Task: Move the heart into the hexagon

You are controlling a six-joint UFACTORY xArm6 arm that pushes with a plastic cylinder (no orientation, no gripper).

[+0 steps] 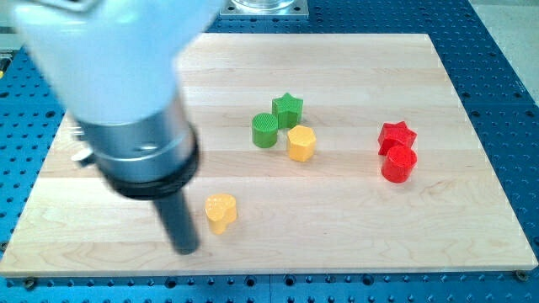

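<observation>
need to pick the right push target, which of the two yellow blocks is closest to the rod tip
The yellow heart, near the view's bottom, just right of my tip. The yellow hexagon sits farther up and right, beside the green blocks.

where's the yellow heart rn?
The yellow heart sits low on the board, left of centre in the camera view, just right of my tip and well below-left of the yellow hexagon.

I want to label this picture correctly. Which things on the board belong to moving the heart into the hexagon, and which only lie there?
For the job:
- yellow heart
- yellow hexagon
- my tip, just to the view's left of the heart

Only lying there:
- green star
- green cylinder
- red star
- red cylinder
</observation>
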